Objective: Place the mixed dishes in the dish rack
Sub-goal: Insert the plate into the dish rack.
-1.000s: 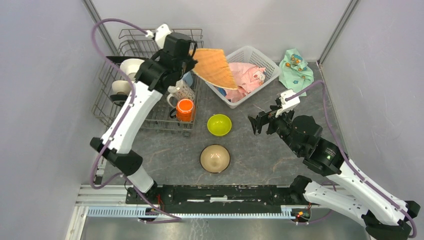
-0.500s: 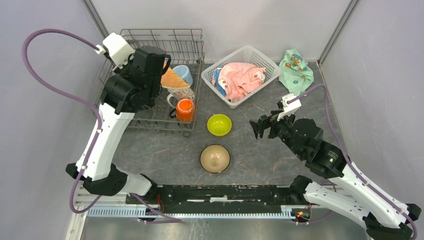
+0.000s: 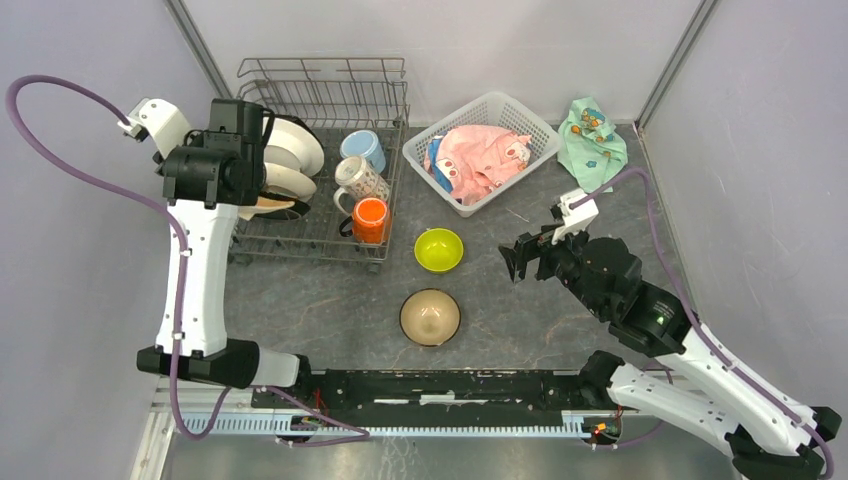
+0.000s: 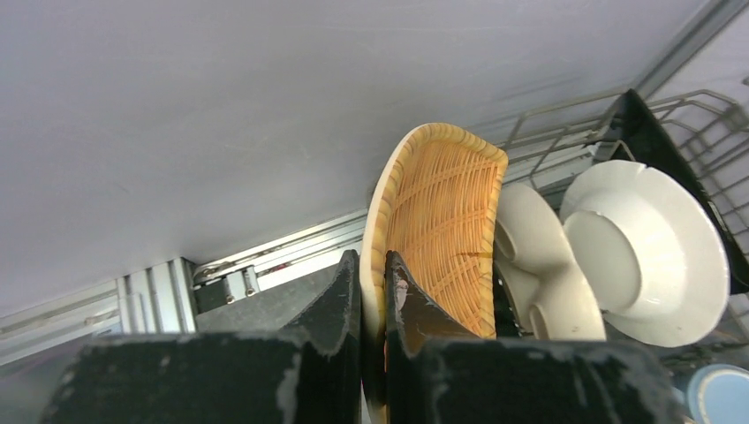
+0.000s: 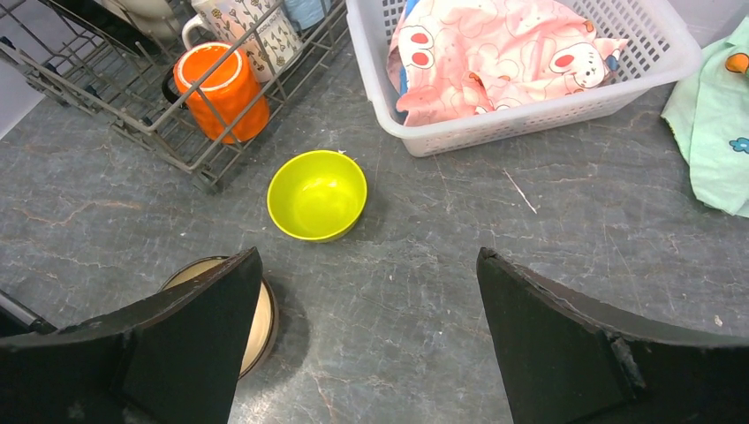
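Note:
My left gripper [image 4: 373, 265] is shut on the rim of an orange woven square plate [image 4: 446, 230], held on edge in the left end of the dish rack [image 3: 325, 92]. Beside it stand a cream divided plate [image 4: 539, 283] and a white plate [image 4: 645, 252]. In the top view my left gripper [image 3: 250, 200] is mostly hidden under its wrist. The rack also holds light-blue [image 3: 362, 148], patterned [image 3: 360, 180] and orange [image 3: 370, 220] mugs. A lime-green bowl [image 5: 318, 194] and a tan bowl [image 3: 430, 317] sit on the table. My right gripper [image 5: 366, 256] hangs open over bare table near them.
A white lattice basket [image 3: 535, 125] with a pink cloth [image 3: 480, 160] stands at the back. A mint-green patterned cloth [image 3: 592, 140] lies to its right. Grey walls close in the table on the left, right and back.
My left arm has swung the woven plate leftward from above the white basket to the rack's left end and turned it on edge. The right arm has barely moved.

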Action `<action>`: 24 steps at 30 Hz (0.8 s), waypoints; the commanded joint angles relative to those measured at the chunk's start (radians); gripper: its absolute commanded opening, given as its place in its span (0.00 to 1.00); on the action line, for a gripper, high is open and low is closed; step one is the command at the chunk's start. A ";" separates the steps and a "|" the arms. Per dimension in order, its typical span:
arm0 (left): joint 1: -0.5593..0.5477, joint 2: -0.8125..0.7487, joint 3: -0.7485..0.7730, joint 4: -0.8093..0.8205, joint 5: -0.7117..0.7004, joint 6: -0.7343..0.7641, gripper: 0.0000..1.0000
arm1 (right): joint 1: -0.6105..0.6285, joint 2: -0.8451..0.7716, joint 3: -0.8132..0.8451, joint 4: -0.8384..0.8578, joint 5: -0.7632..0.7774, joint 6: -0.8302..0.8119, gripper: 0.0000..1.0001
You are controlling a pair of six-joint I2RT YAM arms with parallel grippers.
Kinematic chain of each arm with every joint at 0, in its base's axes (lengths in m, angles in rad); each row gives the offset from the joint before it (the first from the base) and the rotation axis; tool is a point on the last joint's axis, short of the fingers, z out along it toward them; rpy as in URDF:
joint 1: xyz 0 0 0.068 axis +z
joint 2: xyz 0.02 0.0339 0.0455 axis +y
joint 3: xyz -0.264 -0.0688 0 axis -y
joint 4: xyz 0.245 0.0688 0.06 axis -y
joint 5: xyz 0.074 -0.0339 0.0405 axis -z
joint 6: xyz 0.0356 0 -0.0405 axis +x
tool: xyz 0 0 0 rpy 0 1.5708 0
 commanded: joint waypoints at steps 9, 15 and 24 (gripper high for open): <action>0.134 0.035 -0.044 -0.033 -0.034 -0.157 0.02 | 0.001 -0.084 -0.048 0.006 0.057 -0.024 0.98; 0.185 0.064 -0.046 -0.034 0.012 -0.150 0.02 | 0.001 -0.077 -0.041 0.001 0.075 -0.045 0.98; 0.210 0.160 -0.068 -0.034 0.026 -0.144 0.02 | 0.001 -0.119 -0.087 0.015 0.114 -0.050 0.98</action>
